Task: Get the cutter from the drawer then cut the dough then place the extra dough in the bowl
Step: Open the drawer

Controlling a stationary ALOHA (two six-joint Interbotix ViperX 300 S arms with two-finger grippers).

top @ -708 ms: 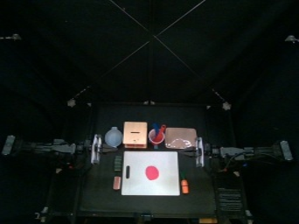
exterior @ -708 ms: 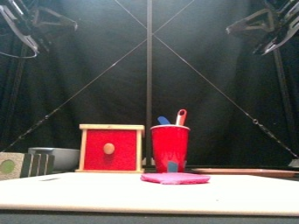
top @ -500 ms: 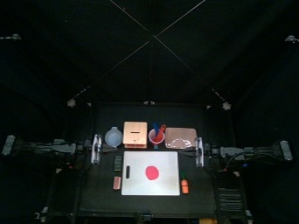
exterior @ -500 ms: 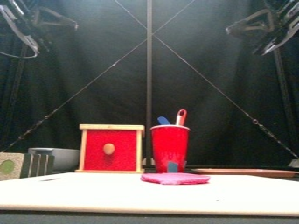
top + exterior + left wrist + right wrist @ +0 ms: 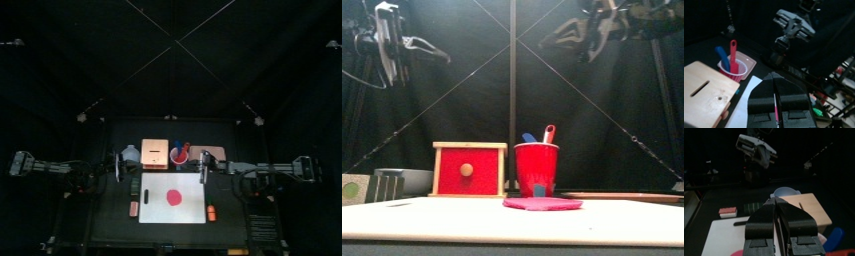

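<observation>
Closed jaws of the right gripper (image 5: 777, 201) hide part of the blue-grey bowl (image 5: 786, 191) just beyond them, perhaps half. Beside the left gripper (image 5: 773, 76), the wooden box (image 5: 704, 95) is cut off by the edge.

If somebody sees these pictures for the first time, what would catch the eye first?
The red dough disc in the middle of the white cutting board stands out first. Behind the board stand the wooden box with its red drawer front and, to its right, the red cup holding toy knives.
</observation>
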